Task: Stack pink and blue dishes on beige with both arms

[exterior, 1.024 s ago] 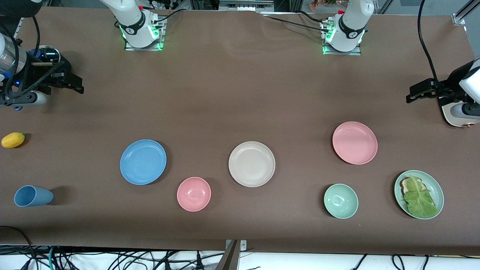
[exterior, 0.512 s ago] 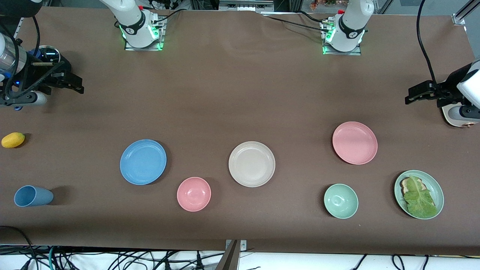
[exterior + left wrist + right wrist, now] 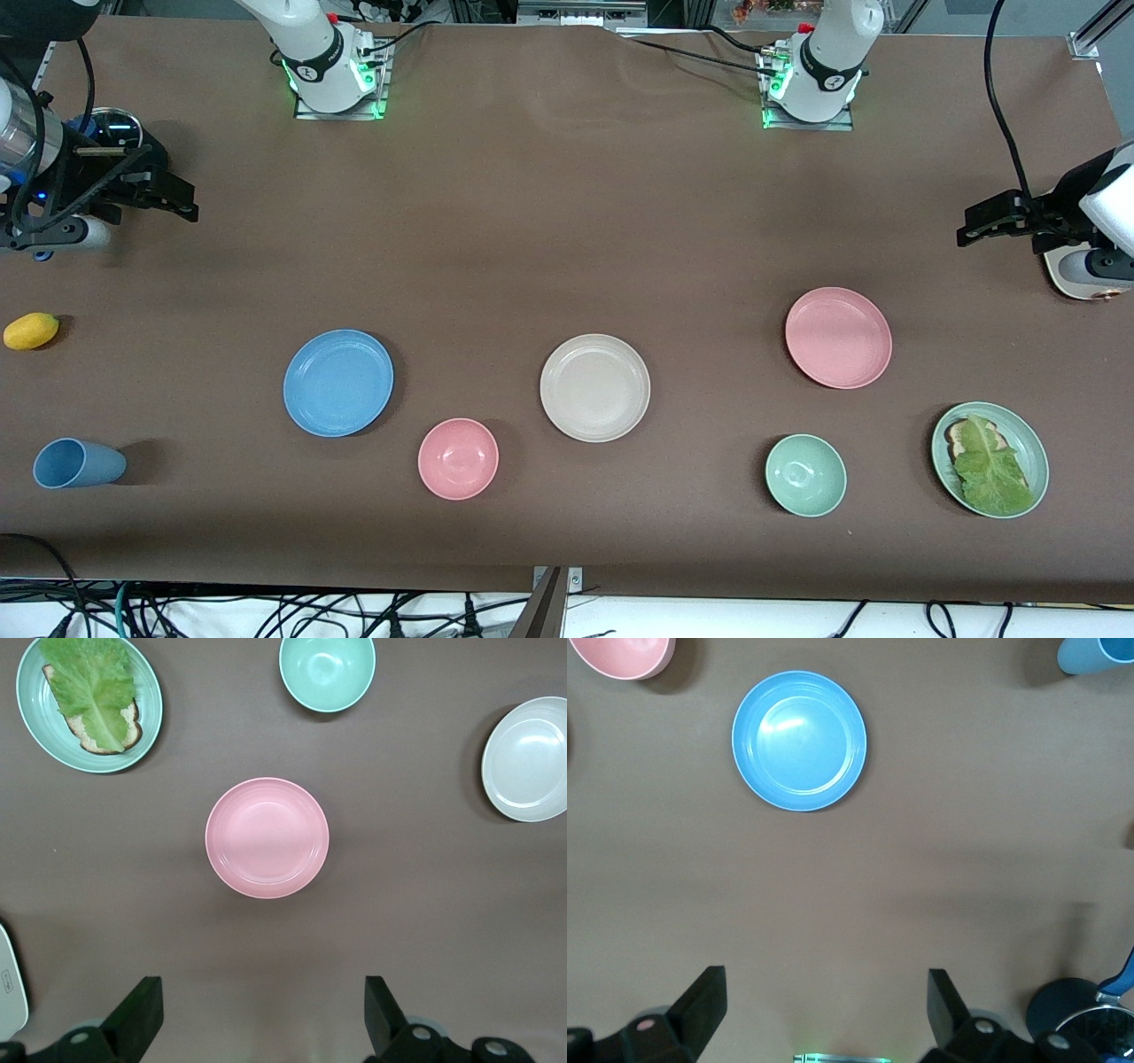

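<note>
Nothing is stacked yet; this looks like the approach step. The right end effector (image 3: 173, 199) hangs wide open and empty over the counter's (image 3: 532, 221) right-arm end. The blue plate (image 3: 337, 382), beige plate (image 3: 594, 387) and pink plate (image 3: 838, 337) lie well apart, rims clear. The left end effector (image 3: 983, 221), also open and empty, hangs over the left-arm end. Next, each should descend onto its plate's rim.

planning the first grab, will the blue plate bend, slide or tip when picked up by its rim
The blue plate looks moulded and rigid, so it probably won't flex. Its matte finish suggests a decent hold. Lying flat and shallow on the table, it offers little rim, so it may skid if nudged and droop from a one-sided hold.
</note>
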Motion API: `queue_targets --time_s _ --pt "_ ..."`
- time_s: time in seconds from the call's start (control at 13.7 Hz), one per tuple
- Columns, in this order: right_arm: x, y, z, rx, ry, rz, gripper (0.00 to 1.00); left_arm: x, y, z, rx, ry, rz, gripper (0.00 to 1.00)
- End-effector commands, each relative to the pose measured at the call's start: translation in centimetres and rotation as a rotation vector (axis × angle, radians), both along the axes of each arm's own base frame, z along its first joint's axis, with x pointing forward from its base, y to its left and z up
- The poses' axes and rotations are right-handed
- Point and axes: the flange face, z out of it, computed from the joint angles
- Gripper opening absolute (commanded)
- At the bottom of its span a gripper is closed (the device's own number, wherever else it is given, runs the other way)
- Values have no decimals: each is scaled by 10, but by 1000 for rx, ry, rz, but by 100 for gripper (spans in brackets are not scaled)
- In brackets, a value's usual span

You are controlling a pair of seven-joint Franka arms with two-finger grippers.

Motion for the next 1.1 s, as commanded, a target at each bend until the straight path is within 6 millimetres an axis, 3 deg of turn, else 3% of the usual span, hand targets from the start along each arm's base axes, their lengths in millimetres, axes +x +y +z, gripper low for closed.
queue_targets --time_s 0.0,0.22,0.73,1.02 --pt "1 1 7 19 -10 1 100 0 2 1 8 -1 -16 100" --pt "1 1 7 19 -10 -5 100 1 -1 -1 6 3 -30 100" --pt "2 1 6 44 -5 -15 100 17 -2 -41 5 67 -33 100" --pt "2 1 5 44 -2 -17 100 39 -3 -89 -11 115 -27 100"
